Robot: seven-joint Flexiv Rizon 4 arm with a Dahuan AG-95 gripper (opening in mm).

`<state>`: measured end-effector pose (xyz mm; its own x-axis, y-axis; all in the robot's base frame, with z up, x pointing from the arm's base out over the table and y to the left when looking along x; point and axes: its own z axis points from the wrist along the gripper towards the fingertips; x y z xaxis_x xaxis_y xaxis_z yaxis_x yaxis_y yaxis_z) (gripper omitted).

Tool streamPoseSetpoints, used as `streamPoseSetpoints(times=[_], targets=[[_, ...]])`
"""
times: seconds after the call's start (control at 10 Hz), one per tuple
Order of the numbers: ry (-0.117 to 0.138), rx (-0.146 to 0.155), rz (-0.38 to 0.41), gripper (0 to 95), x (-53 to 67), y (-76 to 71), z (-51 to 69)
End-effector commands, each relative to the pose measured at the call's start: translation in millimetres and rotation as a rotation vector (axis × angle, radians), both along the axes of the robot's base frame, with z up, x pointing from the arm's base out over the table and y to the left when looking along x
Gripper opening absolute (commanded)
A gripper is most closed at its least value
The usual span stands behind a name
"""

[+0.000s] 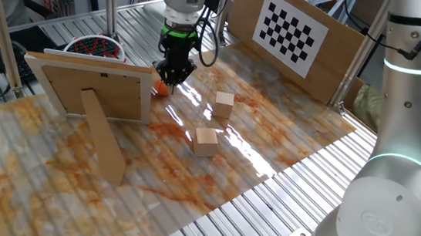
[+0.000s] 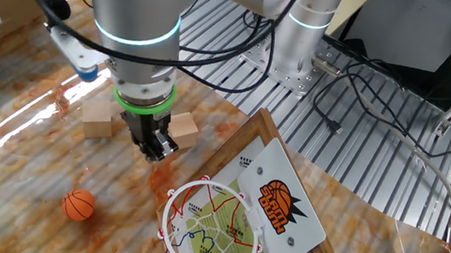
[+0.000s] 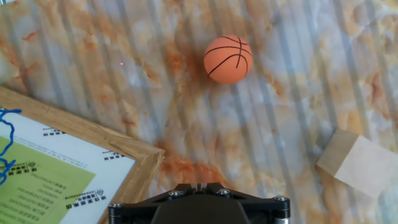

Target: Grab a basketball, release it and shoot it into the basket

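The small orange basketball [image 2: 79,204] lies on the marbled table; in the hand view it [image 3: 228,59] sits ahead of the fingers, and in one fixed view it [image 1: 160,89] peeks out beside the board's edge. My gripper [image 2: 157,148] hangs above the table between the ball and the cubes, apart from the ball. Its jaws stand together with nothing between them [image 3: 198,186]. The basket's white rim [image 2: 168,211], with red and dark netting, stands out in front of the board; it also shows behind the board [image 1: 94,46].
The framed wooden board [image 1: 91,83] with its prop stands upright; its corner shows in the hand view [image 3: 74,155]. Two tan wooden cubes [image 1: 225,103] [image 1: 206,141] lie to the gripper's right. A checkerboard panel [image 1: 291,29] leans at the back.
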<state>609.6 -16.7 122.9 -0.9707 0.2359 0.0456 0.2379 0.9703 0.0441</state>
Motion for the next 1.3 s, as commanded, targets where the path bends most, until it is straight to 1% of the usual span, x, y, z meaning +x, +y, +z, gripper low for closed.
streamPoseSetpoints(times=[0.1,0.2,0.5,0.6,0.7,0.8,0.9,1.0,1.1,1.2,1.3], targets=[[-0.008,-0.009,-0.002,0.0,-1.8,-0.5,0.5],[-0.012,-0.018,-0.002,0.0,-1.8,-0.5,0.5],[-0.014,-0.008,0.015,0.0,-1.8,-0.5,0.5],[-0.021,-0.009,0.016,0.0,-1.8,-0.5,0.5],[-0.038,-0.012,0.016,0.0,-1.8,-0.5,0.5],[-0.043,-0.014,0.01,0.0,-1.8,-0.5,0.5],[-0.037,-0.023,-0.003,0.0,-1.8,-0.5,0.5],[-0.029,-0.012,-0.012,0.0,-1.8,-0.5,0.5],[-0.012,-0.011,-0.022,0.0,-1.8,-0.5,0.5],[-0.002,0.004,-0.044,0.0,-1.8,-0.5,0.5],[-0.001,0.007,-0.043,0.0,-1.8,-0.5,0.5]])
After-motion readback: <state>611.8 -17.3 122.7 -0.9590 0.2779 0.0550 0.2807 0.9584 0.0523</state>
